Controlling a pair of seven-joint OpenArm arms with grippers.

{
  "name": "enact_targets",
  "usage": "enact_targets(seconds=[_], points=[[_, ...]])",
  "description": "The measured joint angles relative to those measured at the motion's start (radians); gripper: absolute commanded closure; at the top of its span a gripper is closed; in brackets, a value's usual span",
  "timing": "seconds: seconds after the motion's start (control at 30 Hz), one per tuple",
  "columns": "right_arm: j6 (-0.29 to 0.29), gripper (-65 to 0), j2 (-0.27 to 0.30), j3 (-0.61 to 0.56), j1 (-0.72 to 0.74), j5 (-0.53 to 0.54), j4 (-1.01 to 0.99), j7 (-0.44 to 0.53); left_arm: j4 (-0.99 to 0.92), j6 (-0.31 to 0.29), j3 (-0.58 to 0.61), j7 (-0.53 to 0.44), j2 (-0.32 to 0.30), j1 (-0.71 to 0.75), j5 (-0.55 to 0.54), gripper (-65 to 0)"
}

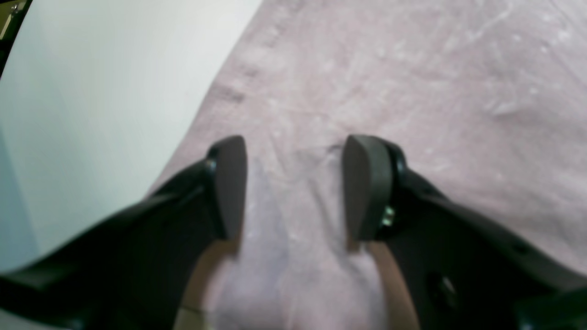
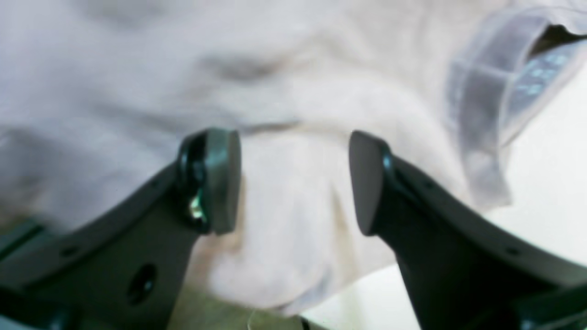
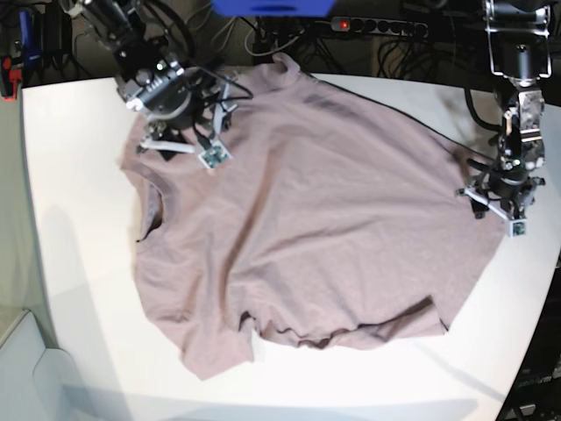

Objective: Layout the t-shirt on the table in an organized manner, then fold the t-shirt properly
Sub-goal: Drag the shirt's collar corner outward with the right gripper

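Right wrist view blurring, fabric detail hard to read there; dusty mauve-pink short-sleeved cotton t-shirt [image 3: 307, 219] lying spread on large white matte table [image 3: 70, 158], hem nearing right table edge, bare room at left; left gripper [image 1: 293, 188] hovering over hem, jaws parted, gripping nothing; right gripper [image 2: 293, 181] gaping over shoulder near ribbed neck, empty.

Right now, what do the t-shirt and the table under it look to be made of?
The t-shirt: soft knit cloth, probably cotton, matte dusty pink. It lies limp with fine wrinkles, and a ribbed band edges the neck. The table: a hard, smooth white top with a matte finish, perhaps laminate or painted board. It shows soft shadows and no grain, so the exact material stays open.
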Motion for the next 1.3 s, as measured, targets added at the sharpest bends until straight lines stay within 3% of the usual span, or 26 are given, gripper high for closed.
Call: enact_targets(seconds=[0.1,0.17,0.37,0.5,0.57,0.77,0.87,1.0,1.17,1.3], points=[[0.002,-37.7,-0.003,0.0,0.042,0.016,-0.107,0.012,0.0,0.001,-0.001,-0.003,0.0,0.005,0.001,-33.5],[0.022,-37.7,-0.006,0.0,0.084,0.024,-0.167,0.079,0.003,0.0,-0.002,-0.011,0.0,0.011,-0.002,-33.5],[0.19,-37.7,-0.039,0.095,0.192,0.076,-0.357,0.253,0.009,0.001,-0.004,-0.026,0.002,0.031,-0.005,-33.5],[0.283,-37.7,-0.05,0.166,0.305,0.114,-0.512,0.292,0.014,0.002,-0.006,-0.044,0.003,0.051,-0.011,-33.5],[0.304,-37.7,-0.044,0.196,0.367,0.11,-0.583,0.296,0.042,0.003,-0.008,-0.046,0.003,0.075,-0.014,-33.5],[0.319,-37.7,0.041,0.237,0.428,0.074,-0.649,0.283,0.24,0.012,-0.005,0.01,0.022,0.217,-0.006,-33.5],[0.318,-37.7,0.053,0.238,0.423,0.05,-0.622,0.247,0.342,0.002,-0.01,0.064,0.051,0.253,0.002,-33.5],[0.302,-37.7,0.073,0.239,0.341,0.014,-0.514,0.208,0.457,0.003,-0.083,0.061,0.064,0.257,0.005,-33.5],[0.3,-37.7,0.075,0.238,0.227,-0.01,-0.344,0.127,0.48,0.01,-0.094,0.182,0.09,0.103,0.01,-33.5],[0.3,-37.7,0.073,0.239,0.182,0.006,-0.304,0.138,0.309,0.007,-0.046,0.189,0.116,-0.093,0.011,-33.5]])
